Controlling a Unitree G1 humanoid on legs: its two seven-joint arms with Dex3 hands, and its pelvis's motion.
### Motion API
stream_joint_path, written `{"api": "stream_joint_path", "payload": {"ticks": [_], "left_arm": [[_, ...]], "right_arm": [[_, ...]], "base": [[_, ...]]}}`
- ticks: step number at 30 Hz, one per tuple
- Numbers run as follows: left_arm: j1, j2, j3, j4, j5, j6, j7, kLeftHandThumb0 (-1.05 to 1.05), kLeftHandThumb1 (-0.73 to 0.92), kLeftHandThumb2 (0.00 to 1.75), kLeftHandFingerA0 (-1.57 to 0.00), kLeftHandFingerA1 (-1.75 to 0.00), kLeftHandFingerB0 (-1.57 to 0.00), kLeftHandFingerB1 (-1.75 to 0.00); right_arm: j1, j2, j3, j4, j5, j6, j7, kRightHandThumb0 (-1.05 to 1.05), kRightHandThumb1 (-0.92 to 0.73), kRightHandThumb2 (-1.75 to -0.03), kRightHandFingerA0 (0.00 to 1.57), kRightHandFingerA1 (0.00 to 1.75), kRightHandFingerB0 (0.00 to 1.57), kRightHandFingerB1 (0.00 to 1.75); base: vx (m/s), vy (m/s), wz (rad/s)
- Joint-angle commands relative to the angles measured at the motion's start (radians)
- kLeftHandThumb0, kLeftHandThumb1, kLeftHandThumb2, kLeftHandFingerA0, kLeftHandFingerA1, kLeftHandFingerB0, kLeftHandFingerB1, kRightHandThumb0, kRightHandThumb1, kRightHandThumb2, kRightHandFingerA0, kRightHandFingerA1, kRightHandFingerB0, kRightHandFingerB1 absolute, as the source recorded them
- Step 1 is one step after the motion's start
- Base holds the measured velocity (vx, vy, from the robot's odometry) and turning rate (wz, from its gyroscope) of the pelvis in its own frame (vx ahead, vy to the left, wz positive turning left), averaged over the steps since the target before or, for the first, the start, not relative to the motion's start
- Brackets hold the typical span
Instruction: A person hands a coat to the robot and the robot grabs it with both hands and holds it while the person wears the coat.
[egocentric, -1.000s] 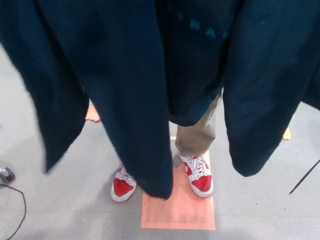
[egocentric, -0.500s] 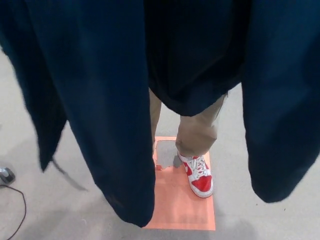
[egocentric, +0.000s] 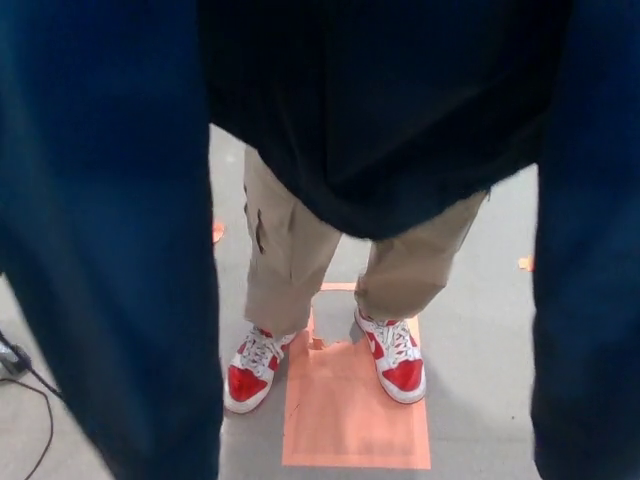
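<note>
Coat (egocentric: 110, 250): dark navy, hanging in two panels at left and right of my view, person's legs (egocentric: 290, 270) between, red shoes by orange floor mat (egocentric: 355, 420). Neither robot hand shows; grip unknown. I judge: hold height steady, collar level, no tugging.

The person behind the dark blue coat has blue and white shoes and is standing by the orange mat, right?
Not quite. In the head view the shoes are red and white, not blue. The rest holds: the dark blue coat hangs in front, and the person stands at the orange mat.
</note>
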Motion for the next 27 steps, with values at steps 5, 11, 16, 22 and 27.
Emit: {"api": "stream_joint_path", "payload": {"ticks": [5, 11, 16, 22, 27], "left_arm": [[-0.035, 0.06, -0.021, 0.037, 0.034, 0.067, 0.015, -0.45, 0.84, 0.67, -0.97, -1.75, -0.7, -1.65], [-0.046, 0.075, -0.031, 0.042, 0.036, 0.062, -0.005, -0.43, 0.84, 0.65, -0.95, -1.75, -0.71, -1.56], [-0.043, 0.078, -0.021, 0.043, 0.029, 0.056, 0.003, -0.42, 0.82, 0.65, -0.96, -1.75, -0.75, -1.56], [-0.039, 0.077, -0.013, 0.044, 0.026, 0.052, -0.015, -0.44, 0.83, 0.65, -0.97, -1.75, -0.74, -1.59], [-0.036, 0.078, -0.013, 0.044, 0.028, 0.052, -0.015, -0.45, 0.84, 0.65, -0.95, -1.75, -0.73, -1.58]], "right_arm": [[-0.025, -0.068, 0.018, 0.027, -0.024, 0.1, -0.043, -0.48, -0.8, -0.69, 0.97, 1.75, 0.75, 1.6], [-0.029, -0.076, 0.02, 0.03, -0.024, 0.099, -0.03, -0.46, -0.77, -0.69, 0.95, 1.75, 0.73, 1.66], [-0.033, -0.081, 0.029, 0.032, -0.036, 0.105, -0.029, -0.46, -0.78, -0.67, 0.95, 1.75, 0.72, 1.68], [-0.033, -0.082, 0.031, 0.031, -0.036, 0.107, -0.032, -0.46, -0.78, -0.68, 0.96, 1.75, 0.71, 1.69], [-0.033, -0.084, 0.032, 0.031, -0.034, 0.099, -0.029, -0.46, -0.78, -0.67, 0.96, 1.75, 0.75, 1.64]], "base": [[0.0, 0.0, 0.0], [0.0, 0.0, 0.0], [0.0, 0.0, 0.0], [0.0, 0.0, 0.0], [0.0, 0.0, 0.0]]}}
